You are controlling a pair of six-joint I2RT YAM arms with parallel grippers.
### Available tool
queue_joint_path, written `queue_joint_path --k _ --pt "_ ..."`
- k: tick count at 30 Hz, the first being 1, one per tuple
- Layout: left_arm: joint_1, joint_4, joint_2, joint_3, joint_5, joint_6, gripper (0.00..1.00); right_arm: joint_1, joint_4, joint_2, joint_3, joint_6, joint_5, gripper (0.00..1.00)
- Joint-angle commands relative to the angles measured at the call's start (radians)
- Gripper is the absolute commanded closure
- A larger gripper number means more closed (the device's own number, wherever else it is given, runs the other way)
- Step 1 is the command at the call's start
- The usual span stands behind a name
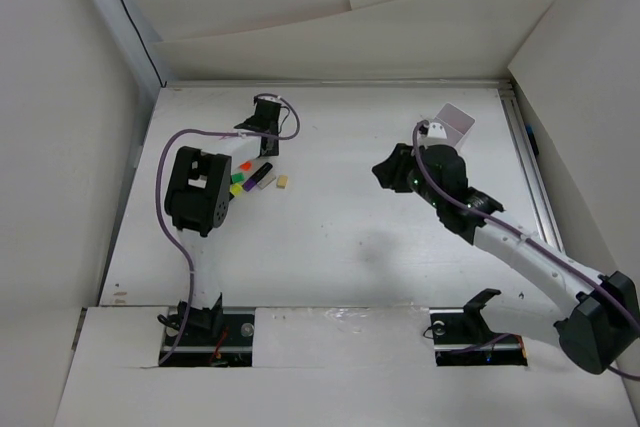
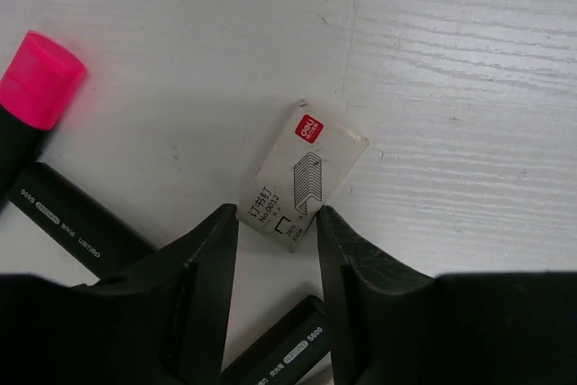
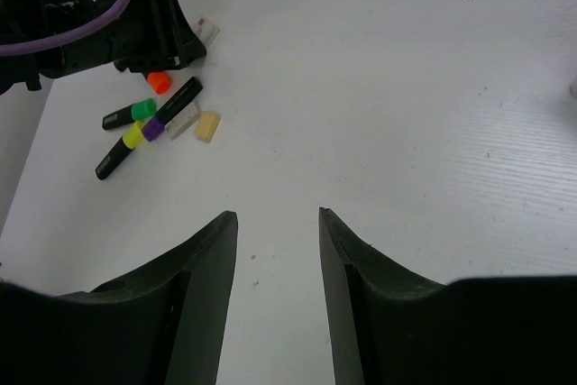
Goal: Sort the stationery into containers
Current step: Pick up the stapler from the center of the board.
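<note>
Several black highlighters lie in a cluster at the left of the table [image 1: 240, 183], with orange [image 3: 160, 82], green [image 3: 142, 110] and yellow [image 3: 133, 135] caps. In the left wrist view a pink-capped one [image 2: 36, 78] and two black bodies [image 2: 81, 223] show. My left gripper [image 1: 268, 145] [image 2: 277, 214] is open, low over the table, and its tips flank the near corner of a small white staple box [image 2: 306, 173]. My right gripper [image 1: 384, 172] [image 3: 278, 215] is open and empty above bare table. The white tray [image 1: 455, 119] stands at the back right, behind the right gripper.
A purple-capped black marker [image 1: 262, 175] and a small beige block [image 1: 283, 182] [image 3: 207, 125] lie beside the cluster. A metal rail [image 1: 530, 167] runs along the table's right edge. White walls enclose the table at the back and sides.
</note>
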Motion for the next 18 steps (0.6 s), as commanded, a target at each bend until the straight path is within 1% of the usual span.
queue_joint_path --k 1,2,3,5,7,9,13,15,17,18 --pt "0.001 -0.016 0.000 0.036 0.006 0.010 0.69 -0.018 0.044 -0.023 -0.002 -0.005 -0.025 0.53" --pt "0.001 -0.016 -0.009 0.036 0.006 0.010 0.77 -0.027 0.044 -0.023 -0.002 -0.005 -0.034 0.53" --pt "0.001 -0.016 -0.009 0.036 0.006 0.010 0.77 -0.027 0.044 -0.023 -0.002 -0.005 -0.034 0.53" --pt "0.001 -0.016 -0.009 0.027 0.006 0.001 0.84 -0.027 0.055 -0.023 -0.011 -0.005 -0.023 0.53" --pt "0.001 -0.016 -0.021 0.027 0.018 -0.010 0.87 -0.047 0.055 -0.023 -0.011 -0.005 -0.038 0.53" --pt "0.001 0.012 -0.065 0.016 0.048 -0.019 0.92 -0.047 0.055 -0.010 -0.011 -0.005 -0.058 0.53" --pt "0.001 0.023 -0.137 0.001 0.084 -0.042 0.96 -0.056 0.055 -0.010 -0.020 -0.005 -0.048 0.53" --pt "0.001 0.033 -0.176 -0.010 0.084 -0.052 0.96 -0.065 0.055 -0.001 -0.020 -0.005 -0.074 0.53" --pt "0.001 0.064 -0.242 -0.045 0.126 -0.087 0.97 -0.075 0.064 -0.001 -0.020 -0.005 -0.074 0.53" --pt "0.001 0.087 -0.263 -0.057 0.142 -0.099 0.97 -0.075 0.064 -0.001 -0.020 -0.005 -0.074 0.50"
